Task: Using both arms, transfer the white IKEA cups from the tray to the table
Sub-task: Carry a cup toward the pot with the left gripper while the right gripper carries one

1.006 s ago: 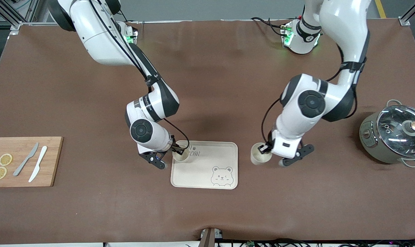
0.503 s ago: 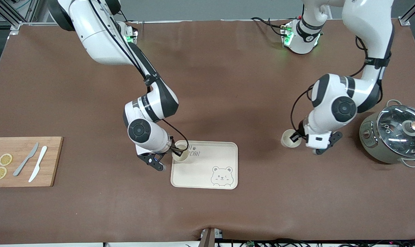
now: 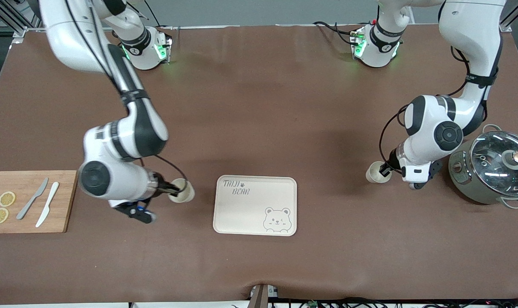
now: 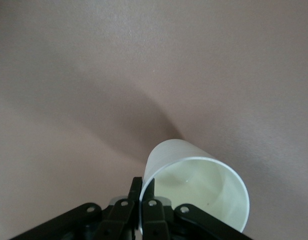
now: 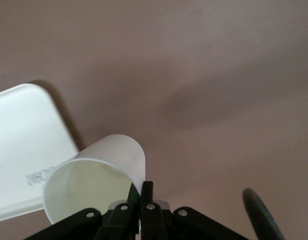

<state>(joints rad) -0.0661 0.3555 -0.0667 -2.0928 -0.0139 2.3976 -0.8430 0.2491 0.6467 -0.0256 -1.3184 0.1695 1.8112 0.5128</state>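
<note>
Two small cream-white cups are each held by the rim. My right gripper point(image 3: 173, 189) is shut on one cup point(image 3: 182, 191) over the brown table, between the cutting board and the bear tray point(image 3: 259, 224). In the right wrist view the fingers point(image 5: 148, 192) pinch this cup's point(image 5: 96, 180) wall, with the tray's corner point(image 5: 18, 150) beside it. My left gripper point(image 3: 385, 170) is shut on the other cup point(image 3: 375, 173) over the table beside the pot. In the left wrist view its fingers point(image 4: 136, 189) pinch that cup's point(image 4: 194, 187) rim.
A grey-green pot with a glass lid point(image 3: 492, 167) stands at the left arm's end, close to the left wrist. A wooden cutting board point(image 3: 66, 201) with two knives and lemon slices lies at the right arm's end. The bear tray holds nothing.
My right gripper has carried its cup off the tray toward the cutting board. My left gripper has carried its cup away from the tray toward the pot.
</note>
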